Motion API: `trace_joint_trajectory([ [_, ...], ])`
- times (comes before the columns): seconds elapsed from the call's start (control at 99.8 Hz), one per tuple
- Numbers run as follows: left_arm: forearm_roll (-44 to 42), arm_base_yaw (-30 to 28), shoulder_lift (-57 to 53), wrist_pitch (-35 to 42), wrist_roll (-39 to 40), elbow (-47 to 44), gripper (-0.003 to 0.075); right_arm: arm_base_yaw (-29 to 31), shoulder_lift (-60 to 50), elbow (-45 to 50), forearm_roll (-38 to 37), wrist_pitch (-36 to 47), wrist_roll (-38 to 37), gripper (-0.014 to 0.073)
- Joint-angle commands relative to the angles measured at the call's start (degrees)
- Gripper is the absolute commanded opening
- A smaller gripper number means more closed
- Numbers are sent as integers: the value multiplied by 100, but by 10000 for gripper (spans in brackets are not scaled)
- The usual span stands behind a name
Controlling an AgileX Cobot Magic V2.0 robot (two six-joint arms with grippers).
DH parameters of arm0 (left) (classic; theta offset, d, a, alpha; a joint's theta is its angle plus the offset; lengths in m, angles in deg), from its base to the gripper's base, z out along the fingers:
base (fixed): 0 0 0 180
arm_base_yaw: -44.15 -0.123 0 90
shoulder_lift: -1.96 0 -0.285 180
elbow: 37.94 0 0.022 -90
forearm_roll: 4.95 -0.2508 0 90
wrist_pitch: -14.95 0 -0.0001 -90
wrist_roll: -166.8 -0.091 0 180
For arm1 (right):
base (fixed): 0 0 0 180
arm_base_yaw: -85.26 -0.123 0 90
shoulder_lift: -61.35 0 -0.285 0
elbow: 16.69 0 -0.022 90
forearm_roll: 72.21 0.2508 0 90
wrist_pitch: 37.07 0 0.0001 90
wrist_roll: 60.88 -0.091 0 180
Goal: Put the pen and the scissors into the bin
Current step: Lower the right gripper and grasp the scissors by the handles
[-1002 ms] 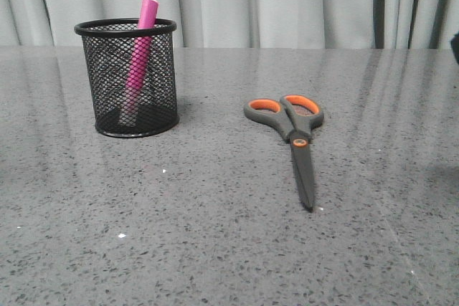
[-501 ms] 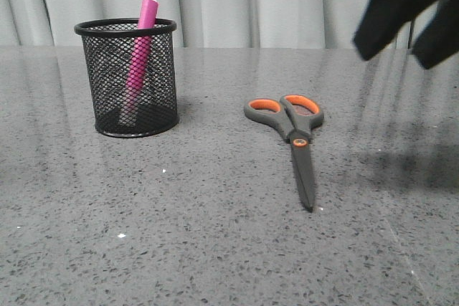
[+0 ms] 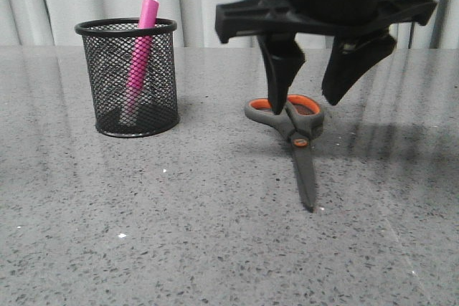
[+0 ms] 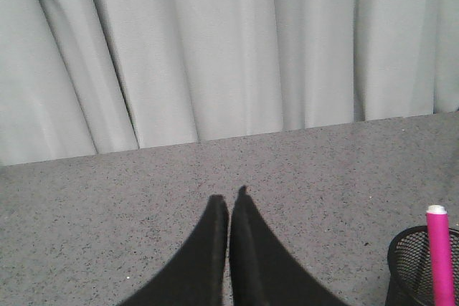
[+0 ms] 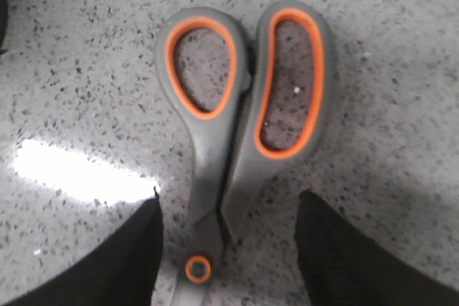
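Your right end effector (image 3: 308, 98) hangs spread wide just above the scissors (image 3: 292, 132), one finger on each side of the handle shanks near the orange pivot. The scissors lie flat on the surface (image 3: 215, 234), right of the bin (image 3: 129, 80), long axis running from the loops toward you. The pen (image 3: 140, 59) already stands inside the bin. Your left end effector (image 4: 229, 249) sits clenched and empty, away from the scissors, so the right arm is nearer.

The right gripper (image 3: 310, 84) is matte black with broad, tapering fingers (image 3: 281, 69).
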Motion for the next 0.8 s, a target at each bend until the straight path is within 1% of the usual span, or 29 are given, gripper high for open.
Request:
trace_joint_trajectory([
  [0.0,115,-6,-25,469,59,153,-22,-16,-64,-258,-150,56,-43,370],
  [0.311,115,-6,-25,504,59,153,-22,-5,190,-247,-150,101,-342,370],
  [0.631,115,-6,-25,504,59,153,-22,101,386,-247,-150,135,-380,370],
  [0.791,115,-6,-25,508,59,153,-22,165,406,-247,-1,159,-380,366],
])
